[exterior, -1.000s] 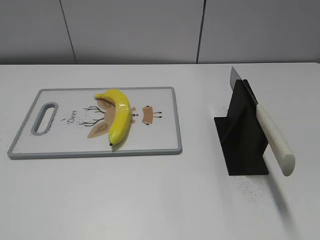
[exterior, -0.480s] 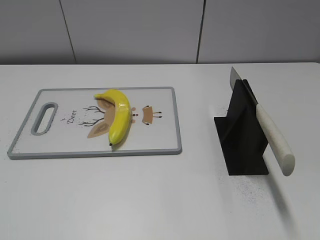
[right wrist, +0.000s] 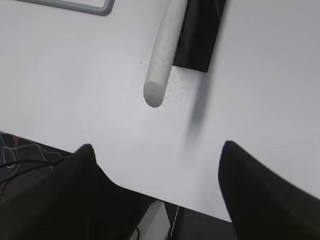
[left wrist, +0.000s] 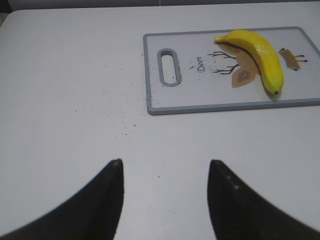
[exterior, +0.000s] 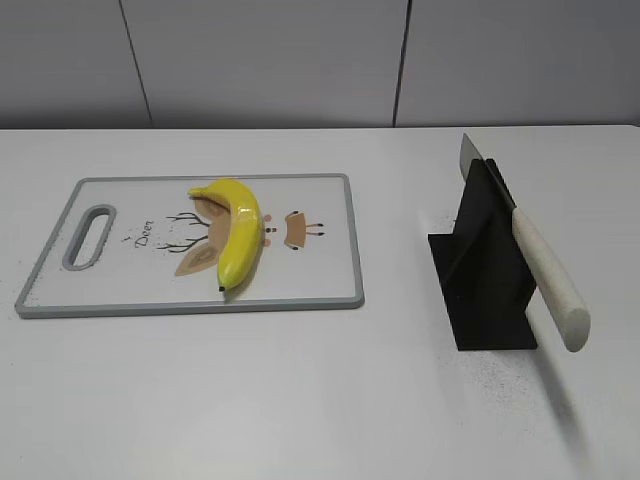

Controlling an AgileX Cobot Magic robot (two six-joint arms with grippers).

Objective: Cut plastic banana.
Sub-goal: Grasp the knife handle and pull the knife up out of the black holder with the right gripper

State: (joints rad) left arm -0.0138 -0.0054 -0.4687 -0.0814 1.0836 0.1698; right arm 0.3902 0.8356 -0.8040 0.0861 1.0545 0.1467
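Note:
A yellow plastic banana [exterior: 238, 230] lies whole on a white cutting board [exterior: 120, 280] with a grey rim, left of centre; both also show in the left wrist view, the banana [left wrist: 260, 52] on the board [left wrist: 200, 97]. A knife with a white handle [exterior: 548, 280] rests slanted in a black stand [exterior: 485, 270] on the right; the handle [right wrist: 162, 60] and stand [right wrist: 200, 35] show in the right wrist view. My left gripper [left wrist: 165, 162] is open and empty over bare table, well short of the board. My right gripper [right wrist: 157, 145] is open and empty near the table's front edge, below the handle's end.
The white table [exterior: 320, 400] ends at a front edge seen in the right wrist view [right wrist: 165, 197], with cables and floor beyond. A grey panelled wall [exterior: 300, 60] stands behind. Dark specks dot the table near the board and the stand.

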